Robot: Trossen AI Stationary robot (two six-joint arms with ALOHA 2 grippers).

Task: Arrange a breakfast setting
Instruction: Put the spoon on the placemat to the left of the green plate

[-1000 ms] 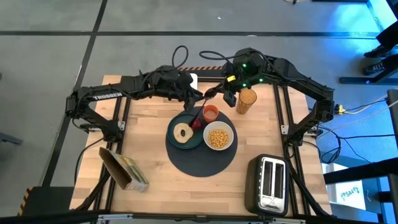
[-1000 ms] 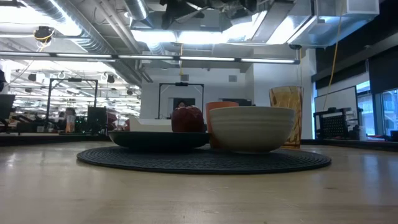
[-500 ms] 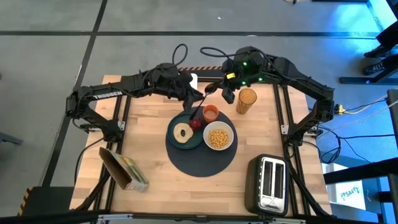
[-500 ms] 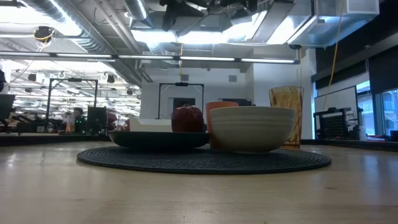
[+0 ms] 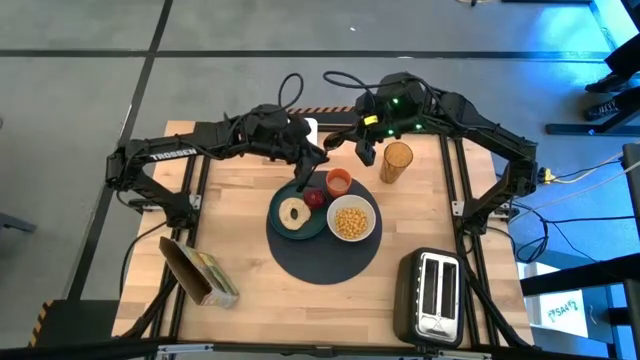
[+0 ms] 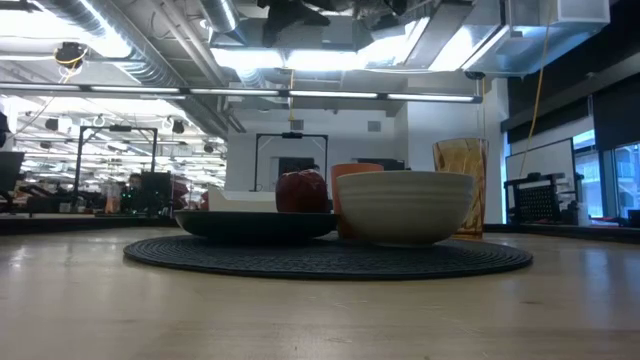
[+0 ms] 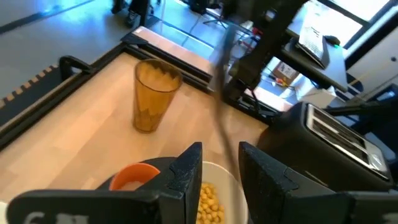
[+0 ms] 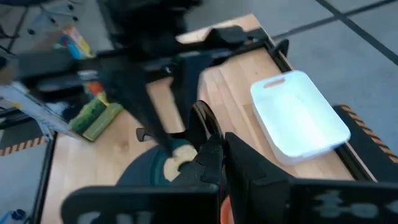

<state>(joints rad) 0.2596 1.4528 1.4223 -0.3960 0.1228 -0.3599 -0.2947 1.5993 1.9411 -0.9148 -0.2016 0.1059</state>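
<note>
Nearest the table's front edge, nothing is being handled. On the large dark round mat (image 5: 325,255), a bagel (image 5: 293,213) and red fruit (image 5: 316,198) are being carried by the teal plate (image 5: 283,229). Beside it, yellow cereal (image 5: 350,221) is being held in the white bowl (image 5: 367,233). Behind them the small orange cup (image 5: 339,182) is standing. Above it, the metal spoon (image 8: 203,118) is being clamped by the right gripper (image 8: 217,142), while the left gripper (image 7: 221,155) is being held close by with its fingers apart.

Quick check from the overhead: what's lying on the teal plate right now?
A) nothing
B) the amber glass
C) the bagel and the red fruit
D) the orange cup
C: the high view shows the bagel and the red fruit on the teal plate; the orange cup stands off it.
</note>
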